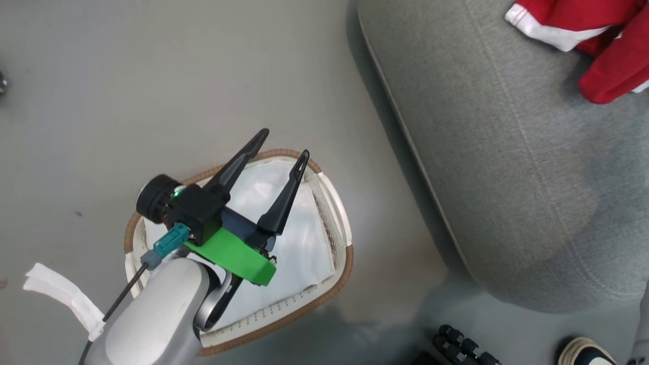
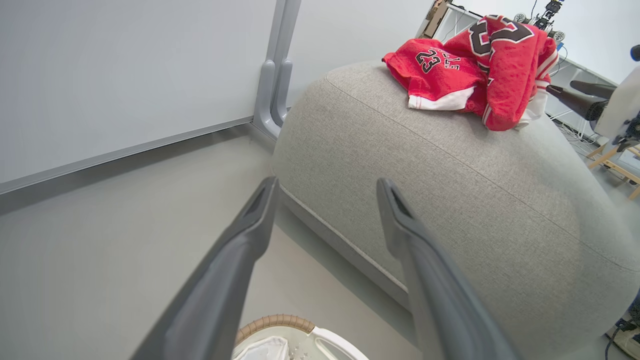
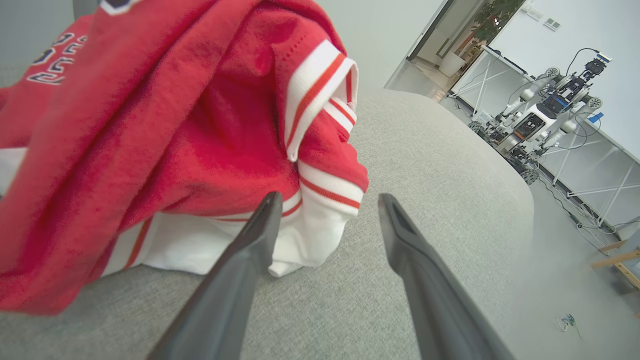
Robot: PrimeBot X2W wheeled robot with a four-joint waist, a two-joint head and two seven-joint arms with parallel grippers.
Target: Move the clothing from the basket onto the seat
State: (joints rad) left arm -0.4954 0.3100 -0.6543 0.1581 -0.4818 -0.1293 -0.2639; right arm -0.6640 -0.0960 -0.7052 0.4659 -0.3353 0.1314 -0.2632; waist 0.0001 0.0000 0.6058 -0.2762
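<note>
Both pieces of red clothing (image 1: 608, 45) lie bunched on the grey seat (image 1: 507, 152) at the upper right of the head view. The left wrist view shows the one with small lettering (image 2: 435, 70) beside the one with the large "23" (image 2: 505, 65). The white basket (image 1: 334, 223) stands on the floor at lower centre, holding just its white liner (image 1: 304, 243). My left gripper (image 1: 284, 144) hovers open above the basket, nothing between its fingers. My right gripper (image 3: 327, 200) is open just beside the red and white cloth (image 3: 165, 145) on the seat, holding nothing.
Grey floor surrounds the basket. A white cloth strip (image 1: 66, 296) lies at the lower left. A shoe (image 1: 588, 352) and dark wheeled parts (image 1: 461, 347) sit at the bottom right. A wall panel (image 2: 125, 75) stands behind the seat, and another robot (image 3: 550, 115) stands far off.
</note>
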